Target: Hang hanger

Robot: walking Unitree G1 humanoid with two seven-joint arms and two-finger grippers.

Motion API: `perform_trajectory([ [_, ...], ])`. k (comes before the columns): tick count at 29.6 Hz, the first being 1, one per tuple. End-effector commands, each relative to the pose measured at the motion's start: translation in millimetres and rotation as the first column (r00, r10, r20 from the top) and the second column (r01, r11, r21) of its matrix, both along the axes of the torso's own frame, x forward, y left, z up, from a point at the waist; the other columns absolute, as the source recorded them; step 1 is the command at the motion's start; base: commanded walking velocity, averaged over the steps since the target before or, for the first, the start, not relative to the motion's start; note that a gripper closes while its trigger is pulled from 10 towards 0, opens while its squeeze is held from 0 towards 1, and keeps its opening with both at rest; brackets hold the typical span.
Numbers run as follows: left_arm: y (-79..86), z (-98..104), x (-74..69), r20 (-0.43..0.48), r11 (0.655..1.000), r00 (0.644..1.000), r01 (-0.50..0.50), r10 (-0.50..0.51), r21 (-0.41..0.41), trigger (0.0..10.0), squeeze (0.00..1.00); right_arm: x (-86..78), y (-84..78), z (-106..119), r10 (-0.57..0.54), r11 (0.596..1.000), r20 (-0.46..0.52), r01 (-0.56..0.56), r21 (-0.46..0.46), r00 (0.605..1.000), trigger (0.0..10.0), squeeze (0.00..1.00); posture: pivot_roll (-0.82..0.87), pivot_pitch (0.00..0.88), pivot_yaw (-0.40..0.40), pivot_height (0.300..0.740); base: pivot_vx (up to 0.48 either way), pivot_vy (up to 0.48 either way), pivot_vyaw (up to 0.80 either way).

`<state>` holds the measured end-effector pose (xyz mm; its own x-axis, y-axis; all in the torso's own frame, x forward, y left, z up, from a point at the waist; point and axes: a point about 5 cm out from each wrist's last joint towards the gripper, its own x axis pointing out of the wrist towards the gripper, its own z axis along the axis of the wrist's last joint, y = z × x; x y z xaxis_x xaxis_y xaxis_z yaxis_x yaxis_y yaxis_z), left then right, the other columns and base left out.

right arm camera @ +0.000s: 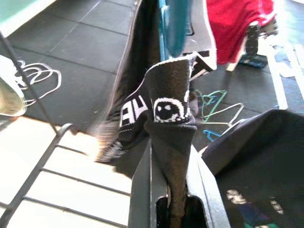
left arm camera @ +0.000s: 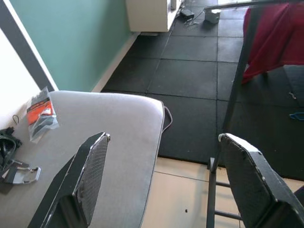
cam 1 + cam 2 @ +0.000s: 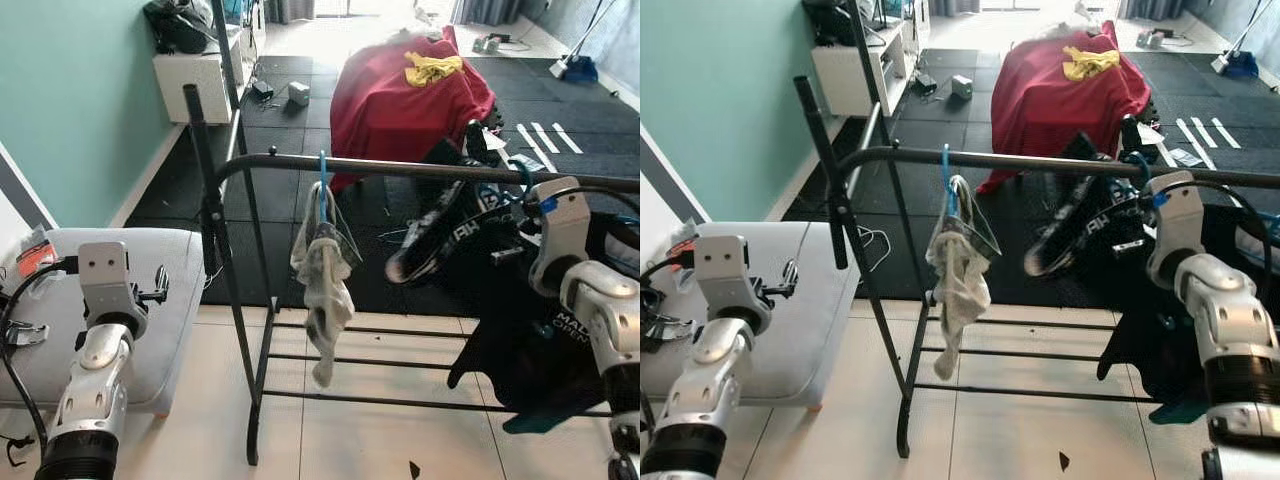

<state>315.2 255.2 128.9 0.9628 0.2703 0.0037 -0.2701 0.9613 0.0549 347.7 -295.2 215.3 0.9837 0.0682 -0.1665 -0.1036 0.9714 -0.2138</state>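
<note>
Two grippers in play: right gripper (image 1: 171, 190) was clamped on a black printed garment (image 1: 168, 111) on a blue hanger (image 3: 522, 178), hook at or just over the rack rail (image 3: 400, 167) — contact unclear. Left gripper (image 2: 161, 185) hung wide open, holding nothing, near the grey ottoman (image 3: 170, 300). Risks, as judged: letting go before the hook seats would drop hanger and cloth; fabric pinched between the fingers could drag it off on retreat. Nearby: pale garment (image 3: 322, 290) on a blue hanger (image 3: 322, 185) further left on the rail, dark clothes (image 3: 530, 350) crowding the right end, loose hangers (image 1: 221, 111) on the floor, red-covered furniture (image 3: 410, 90) behind.
</note>
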Motion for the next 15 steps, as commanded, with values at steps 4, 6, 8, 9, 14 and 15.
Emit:
perform_trajectory([
  [4, -0.7, -2, -4.1, -0.01, 1.0, 1.0, 0.012, -0.012, 0.0, 10.0, 0.0, 1.4, -10.5, -9, -0.066, 0.998, -0.084, 0.065, -0.018, 0.994, 10.0, 0.0, -0.03, 0.11, -0.013, 0.74, 0.0, 0.0, 0.0],
  [6, -6.3, -2, -4.6, -0.013, 0.999, 0.999, 0.046, -0.046, -0.006, 10.0, 0.0, 0.1, -8.9, -20, -0.051, 0.998, -0.138, 0.054, 0.018, 0.989, 10.0, 0.5, -0.03, 0.109, -0.014, 0.74, 0.0, 0.0, 0.0],
  [8, -7.9, -2, -4.4, -0.015, 0.998, 0.998, 0.057, -0.057, -0.008, 10.0, 0.0, -0.3, -8.0, -22, -0.044, 0.999, -0.142, 0.048, 0.026, 0.989, 10.0, 0.5, -0.03, 0.109, -0.014, 0.74, 0.0, 0.0, 0.0],
  [9, -7.9, -2, -4.4, -0.015, 0.998, 0.998, 0.057, -0.057, -0.008, 10.0, 0.0, -0.3, -8.0, -22, -0.044, 0.999, -0.142, 0.048, 0.026, 0.989, 10.0, 0.5, -0.03, 0.109, -0.014, 0.74, 0.0, 0.0, 0.0],
  [14, -20.2, -13, -5.2, -0.054, 0.992, 0.99, 0.13, -0.129, 0.004, 10.0, 0.0, -0.5, -3.5, -24, -0.011, 0.998, -0.098, 0.017, 0.06, 0.995, 10.0, 1.0, -0.04, 0.105, -0.011, 0.74, 0.0, 0.0, 0.0],
  [15, -21.3, -13, -5.4, -0.056, 0.991, 0.989, 0.134, -0.134, 0.005, 10.0, 0.0, -0.2, -3.0, -24, -0.007, 0.998, -0.09, 0.013, 0.062, 0.996, 10.0, 1.0, -0.04, 0.105, -0.011, 0.74, 0.0, 0.0, 0.0],
])
